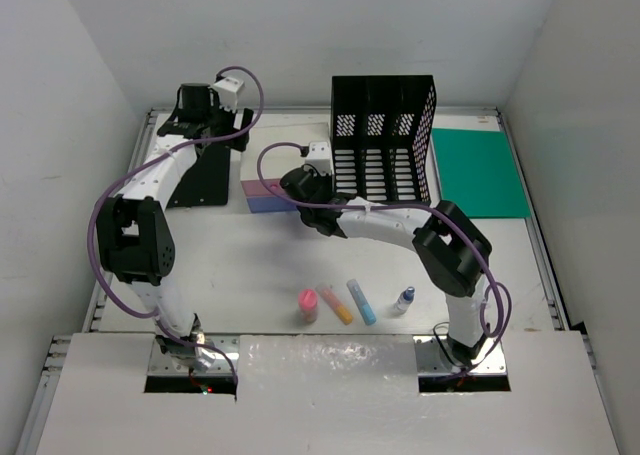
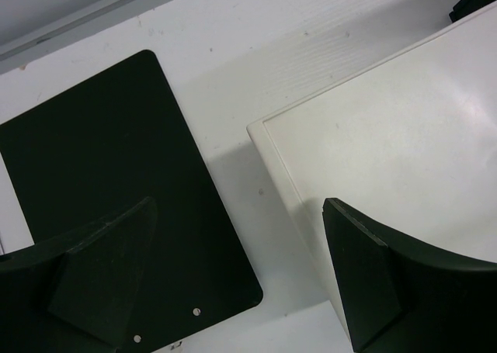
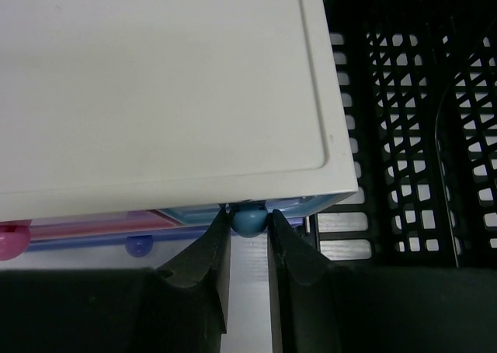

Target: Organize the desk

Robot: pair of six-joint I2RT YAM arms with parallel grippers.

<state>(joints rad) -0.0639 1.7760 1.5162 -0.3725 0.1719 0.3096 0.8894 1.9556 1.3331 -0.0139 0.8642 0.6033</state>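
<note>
Two claws are at work toward the far left of the desk [image 1: 250, 265], which fills the top view and carries everything. The right claw [image 3: 248, 227] is clamped on the blue knob [image 3: 248, 218] of a white-topped box [image 3: 155, 81], one finger against each side. The left claw [image 2: 238, 205] is held wide apart over a black board [image 2: 101, 182] and the box's corner, gripping nothing.

The step in hand is judged to be opening the blue drawer [image 3: 299, 205] so that loose things can be stowed. A straight, level pull along the drawer's line is called for, because the round knob could slip from the tips if the pull is angled or lifted. The box may slide along with the pull, so it could be steadied from above by the left claw.

The grip on the knob is shown only in the right wrist view; from above it is hidden under the wrist. Only the top view shows the pink bottle [image 1: 308, 305], orange marker [image 1: 337, 304], blue marker [image 1: 361, 301] and small bottle [image 1: 403, 299] near the bases, with the rack [image 1: 385, 140] just beside the box.
</note>
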